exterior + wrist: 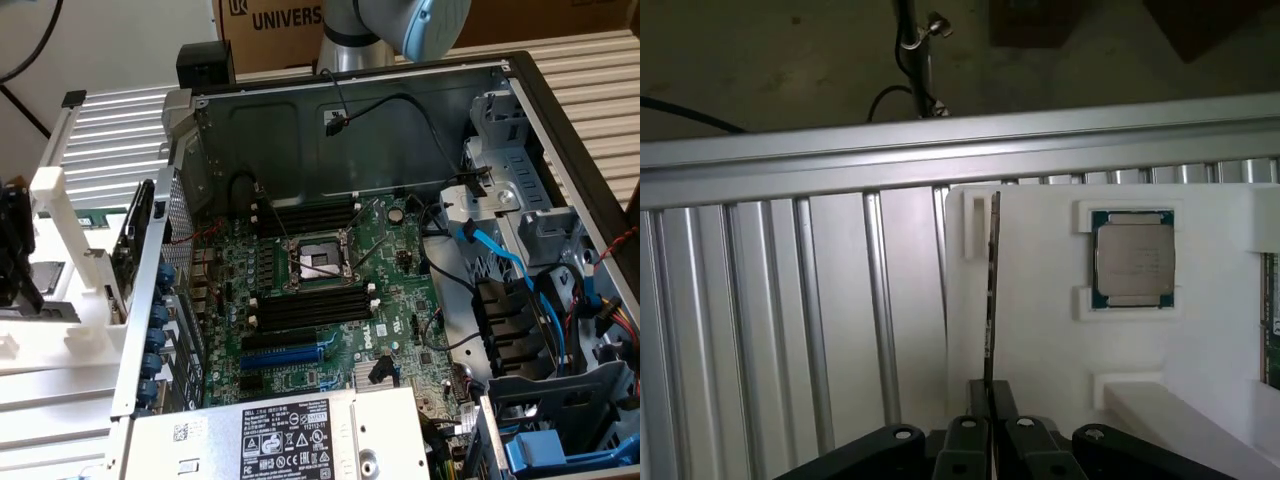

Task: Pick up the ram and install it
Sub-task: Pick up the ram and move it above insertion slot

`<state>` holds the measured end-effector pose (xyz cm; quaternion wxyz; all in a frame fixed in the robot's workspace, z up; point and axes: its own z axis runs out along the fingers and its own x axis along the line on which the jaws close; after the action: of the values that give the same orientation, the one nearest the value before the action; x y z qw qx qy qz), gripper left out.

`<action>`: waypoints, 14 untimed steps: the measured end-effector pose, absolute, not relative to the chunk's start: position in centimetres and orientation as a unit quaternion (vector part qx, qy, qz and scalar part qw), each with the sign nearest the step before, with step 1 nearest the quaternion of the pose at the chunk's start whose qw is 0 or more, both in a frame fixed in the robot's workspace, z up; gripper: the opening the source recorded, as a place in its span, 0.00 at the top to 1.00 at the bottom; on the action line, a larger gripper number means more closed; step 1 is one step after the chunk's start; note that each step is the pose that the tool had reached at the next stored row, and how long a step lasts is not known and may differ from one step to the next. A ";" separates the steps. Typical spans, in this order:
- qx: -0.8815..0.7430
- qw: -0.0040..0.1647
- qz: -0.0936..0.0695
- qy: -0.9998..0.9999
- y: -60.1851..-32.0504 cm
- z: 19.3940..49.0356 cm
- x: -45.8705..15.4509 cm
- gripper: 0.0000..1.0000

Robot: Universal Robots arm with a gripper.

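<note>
A: The ram (991,290) stands edge-on to the wrist camera, so its chips and label are hidden, and one end is lost between the fingertips of the gripper (990,402)

B: The gripper body is cut off by the picture's edge. The print on the processor (1133,258) in the white tray (1040,320) is too small to read

A: A green board (1271,320) beside the tray is sliced by the frame too

B: In the exterior view the arm (400,25) is cut off at the top, the box (275,35) lettering breaks off at "UNIVERS", the power supply (380,430) is cropped at the near edge, and a dark shape (18,250) at that view's left edge I cannot make out
</note>
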<state>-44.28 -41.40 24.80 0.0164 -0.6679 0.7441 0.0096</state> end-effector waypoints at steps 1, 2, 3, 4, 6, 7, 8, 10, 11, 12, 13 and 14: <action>-0.668 0.016 0.010 0.744 -41.4 25.3 -44.3 0.87; -0.668 0.016 0.010 0.744 -41.4 25.7 -44.3 0.87; -0.668 0.016 0.010 0.744 -41.4 26.1 -44.3 0.87; -0.668 0.016 0.010 0.744 -41.4 26.5 -44.3 0.87; -0.668 0.016 0.009 0.744 -41.4 27.2 -44.3 0.87; -0.668 0.016 0.009 0.744 -41.4 27.6 -44.3 0.87; -0.667 0.016 0.009 0.745 -41.4 27.9 -44.3 0.87; -0.666 0.016 0.009 0.745 -41.4 28.6 -44.3 0.87; -0.666 0.016 0.009 0.746 -41.4 29.1 -44.3 0.87; -0.666 0.016 0.009 0.746 -41.4 29.5 -44.3 0.87; -0.666 0.016 0.009 0.746 -41.4 30.4 -44.3 0.87; -0.666 0.016 0.009 0.746 -41.4 30.9 -44.3 0.87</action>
<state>-44.33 -41.39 30.88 0.0156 -0.6655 0.7462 0.0085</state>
